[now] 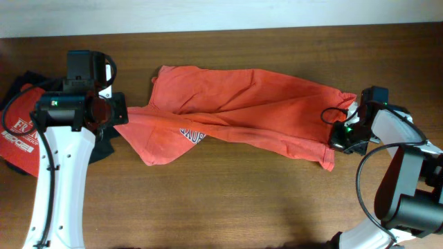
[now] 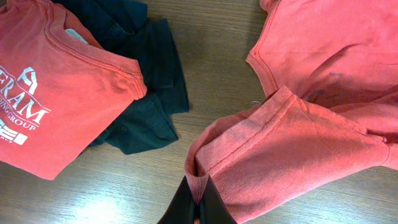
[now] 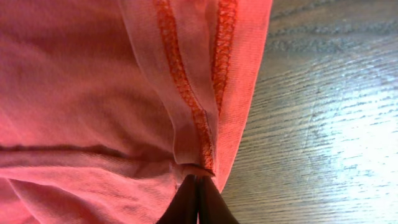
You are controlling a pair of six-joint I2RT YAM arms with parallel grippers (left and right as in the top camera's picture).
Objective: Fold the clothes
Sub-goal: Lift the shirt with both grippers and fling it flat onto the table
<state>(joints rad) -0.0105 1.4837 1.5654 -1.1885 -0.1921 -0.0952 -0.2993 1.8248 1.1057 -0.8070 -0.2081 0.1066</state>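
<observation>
The clothes, an orange-red T-shirt, lie crumpled across the middle of the wooden table, with part of the grey-white chest print showing. My left gripper is at the shirt's left end. In the left wrist view this gripper is shut on a ribbed fold of the fabric. My right gripper is at the shirt's right end. The right wrist view shows it shut on the stitched hem.
A folded red shirt with a white "FRAM" logo lies at the far left, on a dark garment that sits under the left arm. Bare wood lies right of the hem. The table's back edge runs along the top.
</observation>
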